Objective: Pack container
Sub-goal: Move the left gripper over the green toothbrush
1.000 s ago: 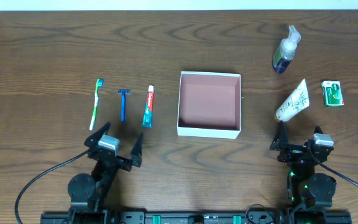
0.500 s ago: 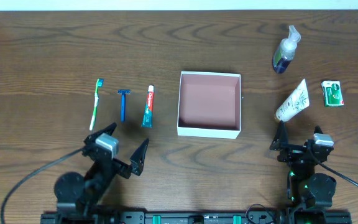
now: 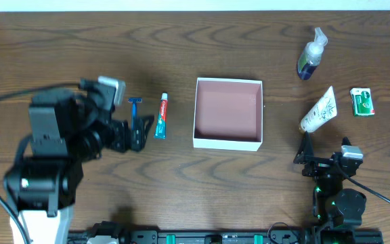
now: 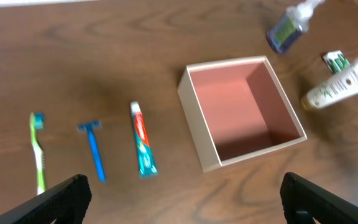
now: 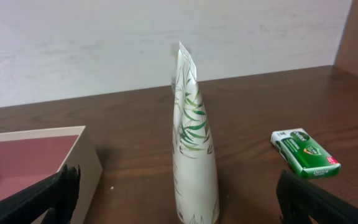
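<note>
Overhead: the box (image 3: 227, 141) sits mid-table, with the left gripper (image 3: 135, 132) at its 9 o'clock and the right gripper (image 3: 325, 152) at 4 o'clock.

Left wrist: jaws spread wide. The toothbrush (image 4: 38, 152), hidden overhead, shows here.

Right wrist: jaws wide, with a tube (image 5: 194, 149) standing at 12 o'clock.

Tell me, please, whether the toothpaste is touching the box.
Apart. The left wrist view shows a strip of bare table between the toothpaste and the box.
</note>
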You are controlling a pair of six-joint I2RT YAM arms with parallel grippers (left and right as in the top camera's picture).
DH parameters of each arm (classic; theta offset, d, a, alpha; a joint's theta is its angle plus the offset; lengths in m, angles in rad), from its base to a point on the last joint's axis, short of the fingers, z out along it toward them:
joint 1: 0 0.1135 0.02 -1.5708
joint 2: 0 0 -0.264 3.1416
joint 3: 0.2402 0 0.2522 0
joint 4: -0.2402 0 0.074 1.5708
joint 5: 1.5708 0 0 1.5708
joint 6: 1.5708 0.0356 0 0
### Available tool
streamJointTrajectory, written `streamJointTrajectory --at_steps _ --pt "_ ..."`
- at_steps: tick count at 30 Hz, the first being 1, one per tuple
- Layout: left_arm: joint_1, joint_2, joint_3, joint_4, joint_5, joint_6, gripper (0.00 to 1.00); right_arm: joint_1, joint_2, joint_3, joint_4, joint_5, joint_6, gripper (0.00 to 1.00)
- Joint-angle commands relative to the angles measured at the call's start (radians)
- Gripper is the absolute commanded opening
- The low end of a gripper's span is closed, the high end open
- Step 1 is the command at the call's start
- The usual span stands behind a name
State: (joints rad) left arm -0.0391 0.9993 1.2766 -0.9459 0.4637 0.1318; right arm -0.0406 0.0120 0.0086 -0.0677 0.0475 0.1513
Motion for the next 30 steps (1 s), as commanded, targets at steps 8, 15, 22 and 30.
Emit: streamJointTrajectory --at_steps 8,15,22,30 --pt "0.141 0.195 0.219 -0.074 -0.364 -0.190 0.98 0.010 -0.005 -0.003 -0.003 -0.003 -0.011 0.99" --pt "0.251 0.391 0.231 -0.063 -0.372 -0.189 0.98 0.010 -0.005 -0.003 -0.003 -0.003 -0.011 0.99" --pt "0.292 0.557 0.231 -0.096 -0.372 -0.189 0.98 0.010 -0.005 -0.003 -0.003 -0.003 -0.011 0.99" --pt "0.291 0.674 0.231 -0.049 -0.372 -0.049 0.98 0.010 -0.005 -0.003 -0.003 -0.003 -0.011 0.99"
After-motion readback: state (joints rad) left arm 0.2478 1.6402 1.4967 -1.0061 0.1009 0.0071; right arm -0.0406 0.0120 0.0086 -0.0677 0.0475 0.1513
